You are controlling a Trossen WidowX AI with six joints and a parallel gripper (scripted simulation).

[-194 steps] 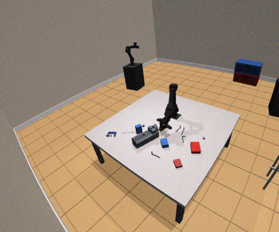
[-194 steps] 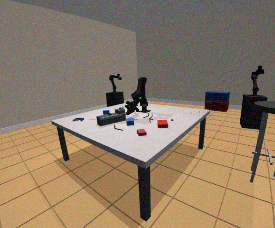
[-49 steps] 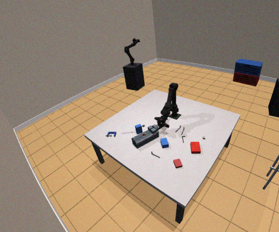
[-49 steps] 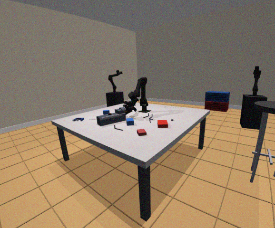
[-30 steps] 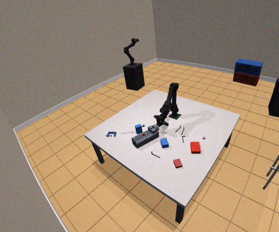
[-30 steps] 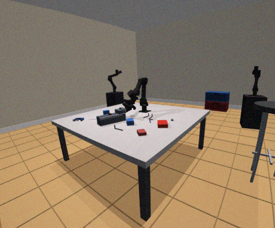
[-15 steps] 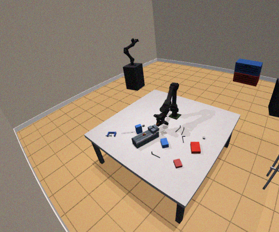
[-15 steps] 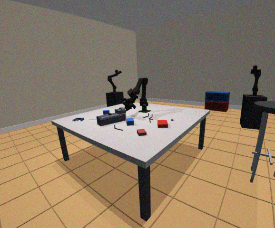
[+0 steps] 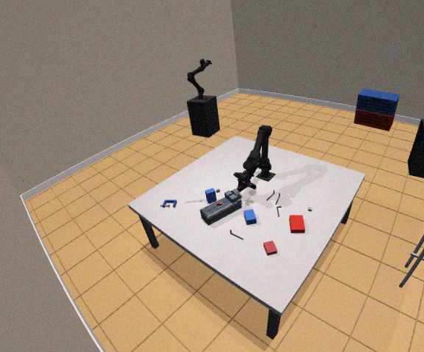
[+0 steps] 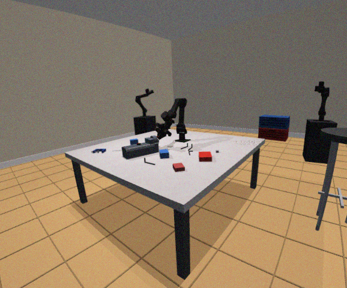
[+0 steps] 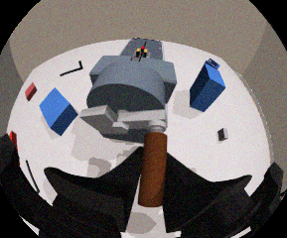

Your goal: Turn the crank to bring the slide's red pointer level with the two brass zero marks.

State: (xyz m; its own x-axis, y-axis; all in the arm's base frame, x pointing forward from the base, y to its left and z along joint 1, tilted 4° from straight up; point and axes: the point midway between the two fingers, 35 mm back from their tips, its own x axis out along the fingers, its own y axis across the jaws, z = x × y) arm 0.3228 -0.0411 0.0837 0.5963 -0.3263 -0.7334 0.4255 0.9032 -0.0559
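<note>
The dark grey machine (image 9: 221, 212) (image 10: 140, 150) (image 11: 128, 79) stands on the table, its rounded housing facing the arm. A light grey crank arm (image 11: 139, 118) crosses the front of the housing and carries a brown handle (image 11: 153, 171). My gripper (image 9: 240, 188) (image 10: 158, 137) (image 11: 150, 152) is shut on this handle, with one black finger on each side. The small red pointer (image 11: 143, 48) shows on top of the machine, near the two brass marks (image 11: 138, 52). Whether they are exactly level is too small to tell.
A blue block (image 9: 249, 216) (image 10: 164, 153) (image 11: 58, 111) and a taller blue block (image 9: 210, 195) (image 11: 208, 88) flank the machine. Red blocks (image 9: 296, 224) (image 10: 205, 156), black hex keys (image 9: 236, 235) and a blue clamp (image 9: 169, 203) (image 10: 99, 150) lie farther out.
</note>
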